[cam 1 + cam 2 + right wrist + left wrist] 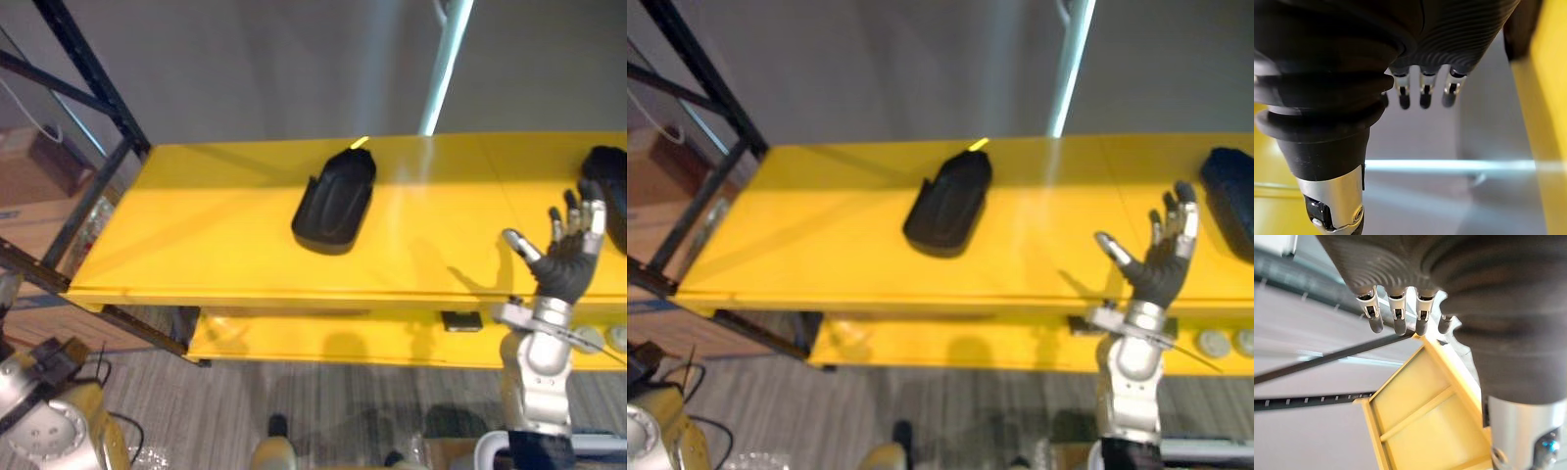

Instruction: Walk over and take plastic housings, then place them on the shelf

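Black housing (335, 201) near rear edge of shelf (216, 235)

shelf (216, 235): smooth, glossy yellow | housing (335, 201): matt black plastic | frame (102, 86): dark metal

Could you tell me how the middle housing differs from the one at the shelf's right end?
The middle housing lies well clear of the right hand; the right-end housing sits close beside it. The middle housing shows whole; the right-end housing runs out of view. Both are black, on the yellow shelf.
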You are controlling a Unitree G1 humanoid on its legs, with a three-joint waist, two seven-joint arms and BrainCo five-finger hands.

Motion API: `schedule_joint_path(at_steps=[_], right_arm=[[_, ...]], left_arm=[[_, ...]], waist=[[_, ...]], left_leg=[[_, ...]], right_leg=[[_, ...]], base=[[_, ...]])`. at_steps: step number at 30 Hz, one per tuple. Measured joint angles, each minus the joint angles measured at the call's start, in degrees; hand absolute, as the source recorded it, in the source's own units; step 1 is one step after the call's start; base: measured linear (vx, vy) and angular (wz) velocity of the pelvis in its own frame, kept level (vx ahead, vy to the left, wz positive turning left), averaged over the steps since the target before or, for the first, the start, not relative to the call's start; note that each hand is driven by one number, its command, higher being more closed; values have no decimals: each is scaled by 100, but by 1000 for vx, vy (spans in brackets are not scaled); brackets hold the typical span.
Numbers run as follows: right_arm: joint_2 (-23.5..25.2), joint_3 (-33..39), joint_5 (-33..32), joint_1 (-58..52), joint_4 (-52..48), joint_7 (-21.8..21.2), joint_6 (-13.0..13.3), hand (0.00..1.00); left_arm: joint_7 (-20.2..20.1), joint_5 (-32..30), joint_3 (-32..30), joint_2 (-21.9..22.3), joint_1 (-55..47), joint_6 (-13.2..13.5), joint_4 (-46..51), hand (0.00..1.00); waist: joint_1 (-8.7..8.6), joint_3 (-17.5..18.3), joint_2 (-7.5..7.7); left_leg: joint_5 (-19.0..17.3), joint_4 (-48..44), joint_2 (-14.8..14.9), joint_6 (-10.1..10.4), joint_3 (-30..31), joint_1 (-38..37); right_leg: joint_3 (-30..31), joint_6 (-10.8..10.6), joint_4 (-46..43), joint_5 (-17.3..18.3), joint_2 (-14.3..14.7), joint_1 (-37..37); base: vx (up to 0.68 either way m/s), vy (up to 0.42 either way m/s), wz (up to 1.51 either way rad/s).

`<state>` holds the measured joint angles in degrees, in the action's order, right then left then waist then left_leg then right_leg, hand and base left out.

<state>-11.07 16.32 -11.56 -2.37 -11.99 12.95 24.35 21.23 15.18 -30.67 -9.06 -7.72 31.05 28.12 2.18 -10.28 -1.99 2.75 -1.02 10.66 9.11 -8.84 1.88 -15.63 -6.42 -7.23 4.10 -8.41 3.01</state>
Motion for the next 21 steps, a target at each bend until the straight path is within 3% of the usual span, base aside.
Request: schedule_joint_path(at_steps=[2,5,6,11,16,19,21], right_arm=[[256,67,-369,-294,-279,-458,63,0],[417,-65,-627,-432,-333,-885,56,0],[430,-431,-783,-403,-201,-806,45,0],[436,-428,-789,-431,-143,-813,48,0],[716,-408,-1322,-598,192,-1081,50,0],[760,-402,-1590,-594,195,-1205,51,0],[759,-409,-1587,-535,194,-1356,54,0]], left_arm=[[-54,3,63,28,-49,-108,-1,0],[-375,30,147,77,-161,-185,-1,0],[-1182,71,717,329,-575,-609,-157,0],[-1178,71,724,330,-575,-609,-157,0],[-765,-48,992,345,-566,-613,-343,0],[-201,-201,1122,457,-581,-776,-739,0],[567,-568,1089,668,-695,-987,-1373,0]], waist=[[-96,-1,77],[-135,-2,55],[-165,159,15],[-173,159,17],[-167,125,67],[-155,21,173],[-121,-11,226]], left_leg=[[-3,111,-93,-12,-54,-104],[36,300,-211,-66,-100,-326],[426,612,-331,-205,15,-230],[434,611,-329,-206,18,-189],[467,604,-332,-218,29,12],[455,603,-330,-230,28,17],[454,604,-328,-231,30,19]], right_leg=[[1,-27,9,3,-78,35],[-5,-73,38,21,-153,181],[-147,-94,290,-253,-170,204],[-146,-91,288,-257,-168,189],[-136,-95,277,-297,-164,4],[-133,-95,278,-297,-162,8],[-138,-97,295,-297,-155,23]], base=[[63,46,-7],[28,18,-1],[0,0,0],[0,0,0],[-8,0,1],[-21,1,2],[0,0,0]])
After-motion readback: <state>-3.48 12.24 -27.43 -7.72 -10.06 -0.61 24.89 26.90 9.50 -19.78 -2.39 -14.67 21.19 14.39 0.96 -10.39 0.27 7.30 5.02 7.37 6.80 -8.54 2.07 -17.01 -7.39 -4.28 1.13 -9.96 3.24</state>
